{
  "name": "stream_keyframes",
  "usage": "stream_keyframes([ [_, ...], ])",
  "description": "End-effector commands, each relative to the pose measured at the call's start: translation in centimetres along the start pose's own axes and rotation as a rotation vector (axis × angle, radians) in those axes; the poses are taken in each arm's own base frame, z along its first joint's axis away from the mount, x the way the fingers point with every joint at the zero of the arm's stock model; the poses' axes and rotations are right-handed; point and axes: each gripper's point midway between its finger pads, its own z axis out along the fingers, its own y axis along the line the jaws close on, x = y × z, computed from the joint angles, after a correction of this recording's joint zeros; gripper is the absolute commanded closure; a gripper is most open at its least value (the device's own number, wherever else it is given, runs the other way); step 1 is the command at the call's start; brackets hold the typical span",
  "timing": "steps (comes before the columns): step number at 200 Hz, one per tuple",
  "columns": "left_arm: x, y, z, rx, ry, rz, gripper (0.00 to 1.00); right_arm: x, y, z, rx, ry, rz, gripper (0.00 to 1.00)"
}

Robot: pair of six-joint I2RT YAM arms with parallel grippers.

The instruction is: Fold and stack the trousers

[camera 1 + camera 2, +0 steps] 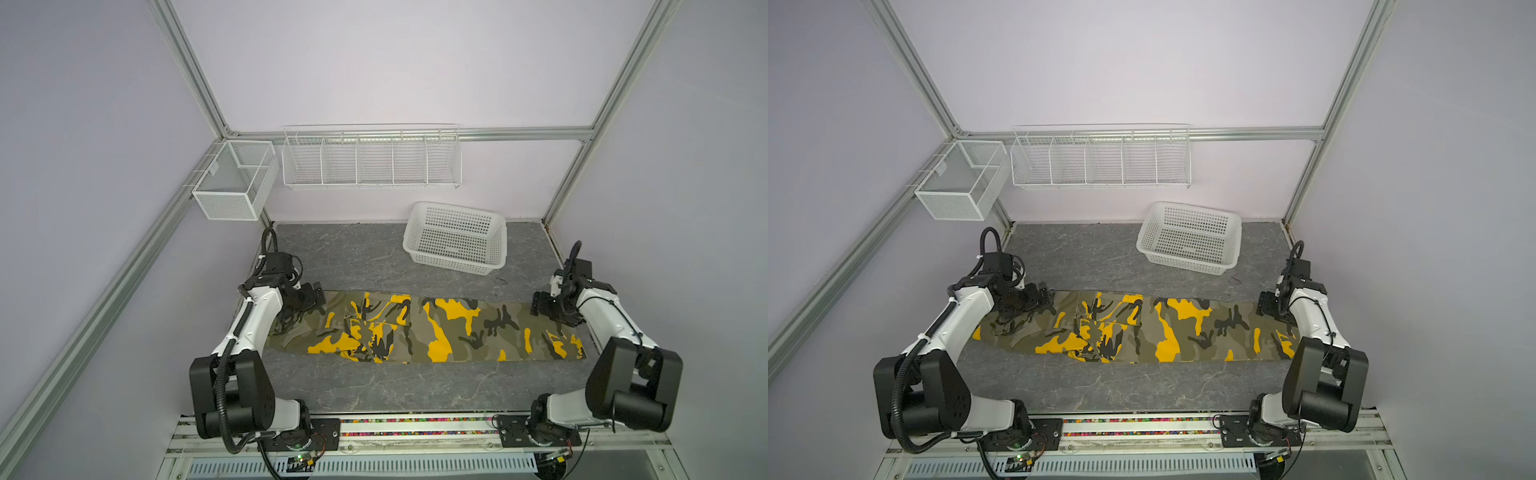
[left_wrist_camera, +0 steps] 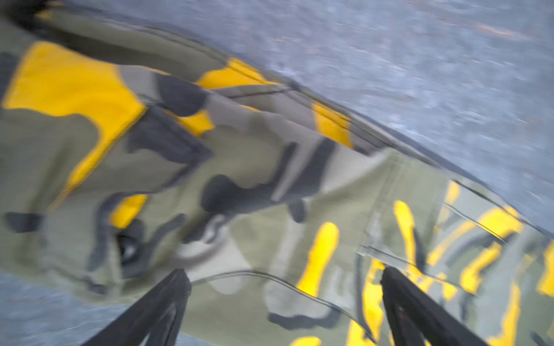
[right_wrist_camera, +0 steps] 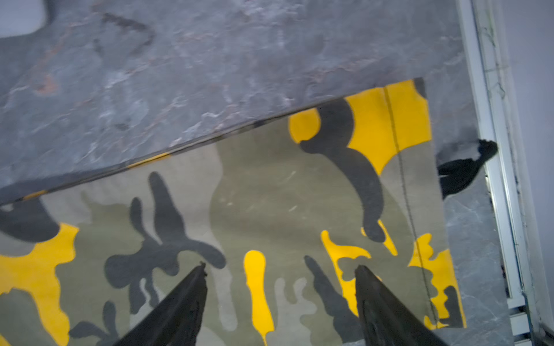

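The camouflage trousers [image 1: 424, 328] are laid flat as a long band across the grey, stone-veined tabletop [image 1: 374, 257], near a white perforated plastic basket [image 1: 457, 239]. The left gripper [image 2: 283, 271] and right gripper [image 3: 280, 266] are spread wide above the cloth, with nothing held.

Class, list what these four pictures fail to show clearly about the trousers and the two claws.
Trousers, left end: hidden under the left arm in both top views.
Left wrist view: motion blur smears seams; left claw cut off by the frame edge.
Right claw: fingers cut off by the frame edge in the right wrist view.
Dark scrap beside the hem, right wrist view: too unclear to name.
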Motion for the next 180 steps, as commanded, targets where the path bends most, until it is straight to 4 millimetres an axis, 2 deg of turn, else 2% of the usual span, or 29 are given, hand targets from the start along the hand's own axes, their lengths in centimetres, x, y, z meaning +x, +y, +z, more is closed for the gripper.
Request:
stream_keyframes([
  [1,1.2,-4.3,-0.5,0.163,0.032,-0.004,0.00,-0.3,-2.0,0.7,0.022,0.051,0.036,0.20],
  [17,1.7,-6.8,-0.8,0.247,0.030,0.002,0.00,-0.5,-3.6,1.7,0.058,0.089,0.049,0.20],
  [33,2.1,-8.3,-0.9,0.304,0.035,0.002,0.00,-0.4,-4.9,2.6,0.070,0.136,0.086,0.20],
  [78,2.9,-8.7,-0.1,0.330,0.078,0.014,0.00,-0.2,-6.9,4.9,0.077,0.206,0.102,0.18],
  [110,3.1,-8.5,0.4,0.320,0.092,0.019,0.00,0.5,-6.5,6.3,0.045,0.255,0.090,0.18],
  [133,3.5,-8.4,1.0,0.325,0.103,0.008,0.00,1.5,-4.7,7.4,-0.042,0.290,0.104,0.20],
  [155,4.0,-8.0,1.5,0.311,0.127,0.013,0.00,2.5,-3.6,8.2,-0.047,0.334,0.067,0.23],
  [164,4.1,-7.9,1.8,0.305,0.136,0.015,0.00,2.6,-3.6,8.3,-0.016,0.344,0.031,0.25],
  [180,4.3,-7.7,1.9,0.295,0.146,0.017,0.00,2.6,-3.5,8.3,0.025,0.359,-0.020,0.36],
])
